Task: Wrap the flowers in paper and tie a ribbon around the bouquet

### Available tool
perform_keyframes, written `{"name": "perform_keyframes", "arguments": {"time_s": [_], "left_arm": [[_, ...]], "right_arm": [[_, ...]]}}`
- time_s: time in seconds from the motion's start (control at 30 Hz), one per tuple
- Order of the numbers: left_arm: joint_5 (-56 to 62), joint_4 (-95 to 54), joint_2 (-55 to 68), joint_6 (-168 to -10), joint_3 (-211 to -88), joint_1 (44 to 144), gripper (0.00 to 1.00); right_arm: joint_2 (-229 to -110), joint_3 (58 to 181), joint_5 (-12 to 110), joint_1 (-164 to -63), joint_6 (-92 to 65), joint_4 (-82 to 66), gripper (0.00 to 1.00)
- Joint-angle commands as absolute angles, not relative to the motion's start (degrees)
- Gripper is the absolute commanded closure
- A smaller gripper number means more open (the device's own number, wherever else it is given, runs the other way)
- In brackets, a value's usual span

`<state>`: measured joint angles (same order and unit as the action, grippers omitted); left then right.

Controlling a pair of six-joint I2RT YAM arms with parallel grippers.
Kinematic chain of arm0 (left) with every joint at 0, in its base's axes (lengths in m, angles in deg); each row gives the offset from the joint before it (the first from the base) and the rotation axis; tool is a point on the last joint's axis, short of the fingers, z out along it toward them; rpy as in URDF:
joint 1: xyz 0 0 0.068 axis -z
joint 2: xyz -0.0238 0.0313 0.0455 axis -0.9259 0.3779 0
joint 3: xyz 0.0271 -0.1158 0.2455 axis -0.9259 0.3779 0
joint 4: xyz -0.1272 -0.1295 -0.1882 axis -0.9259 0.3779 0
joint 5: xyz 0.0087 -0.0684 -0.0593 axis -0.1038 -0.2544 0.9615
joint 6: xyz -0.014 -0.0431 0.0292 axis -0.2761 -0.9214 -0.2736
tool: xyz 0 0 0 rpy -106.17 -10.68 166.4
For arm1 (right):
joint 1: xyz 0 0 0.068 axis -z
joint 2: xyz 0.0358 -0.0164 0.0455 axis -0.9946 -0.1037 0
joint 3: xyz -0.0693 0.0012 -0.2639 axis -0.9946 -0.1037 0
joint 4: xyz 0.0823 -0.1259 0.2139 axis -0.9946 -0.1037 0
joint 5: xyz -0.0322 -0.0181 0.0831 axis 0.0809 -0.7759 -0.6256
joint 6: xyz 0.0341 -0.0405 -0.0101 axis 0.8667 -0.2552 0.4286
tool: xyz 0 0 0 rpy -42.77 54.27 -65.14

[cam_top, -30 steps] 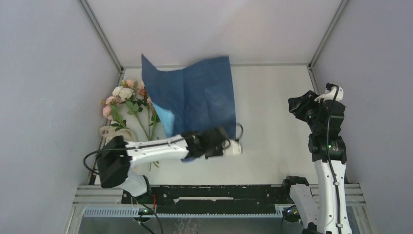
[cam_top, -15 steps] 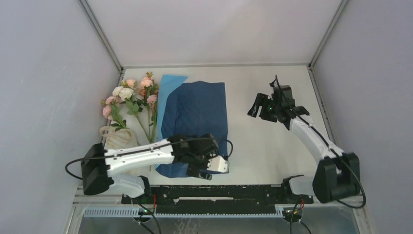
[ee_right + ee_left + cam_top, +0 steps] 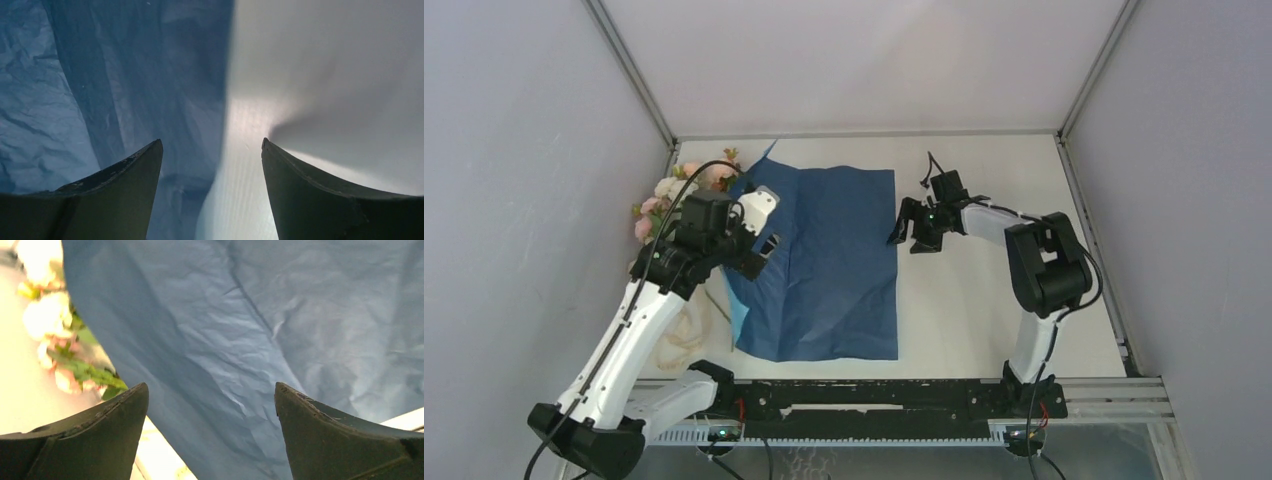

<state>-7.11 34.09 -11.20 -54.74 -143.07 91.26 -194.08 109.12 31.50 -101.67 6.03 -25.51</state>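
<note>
Paper [image 3: 834, 260] lies on table [image 3: 984, 300], navy face up. Long axis runs near-to-far: one short edge twd back wall, other twd arm bases. Left margin looks raised/curled, w/ a sliver of light-blue face showing at the near-left side.

L claw [image 3: 759, 222] is released, jaws wide, nothing btwn them. It hovers over paper's far-left margin. In left wrist view crinkled navy sheet fills the span ahead of and btwn both fingers [image 3: 100, 440]; no contact visible.

Flowers [image 3: 674, 190] sit just left of L claw, off the paper edge, blooms twd far-left corner. Stems mostly hidden under L arm [image 3: 639, 320], so their axis can't be read fully. In wrist view they're blurred, ahead-left of the claw.

Ribbon [image 3: 682, 335]: cream loops piled behind L claw, twd arm base, beside paper's near-left edge.

R claw [image 3: 911, 230] also released and empty, at paper's right edge about midway along, tips twd the sheet. Right wrist view: paper edge runs straight ahead btwn the fingers [image 3: 115, 200], w/ paper ahead-left and bare table ahead-right.
</note>
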Motion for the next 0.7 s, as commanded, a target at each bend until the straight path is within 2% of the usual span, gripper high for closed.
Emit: {"name": "perform_keyframes", "arguments": {"time_s": [0.0, 0.17, 0.5, 0.6, 0.67], "left_arm": [[-15.35, 27.01, -11.81, -62.42, -136.72, 84.39, 0.00], [-9.07, 22.55, -7.78, -64.97, -134.07, 64.55, 0.00], [-3.67, 13.12, 4.35, -65.09, -128.07, 53.51, 0.00], [-3.88, 10.56, 6.19, -64.51, -126.84, 52.68, 0.00], [-3.70, 10.12, 6.91, -64.58, -126.63, 52.32, 0.00]], "right_arm": [[-198.54, 113.03, 25.09, -104.36, 9.70, -20.42, 0.19], [-201.52, 113.04, 22.93, -106.00, 12.08, -17.44, 0.20], [-203.57, 112.95, 19.81, -108.40, 16.39, -11.92, 0.25], [-203.95, 113.01, 18.35, -109.15, 17.58, -9.62, 0.31], [-204.32, 113.03, 17.05, -109.79, 18.46, -7.91, 0.44]]}}
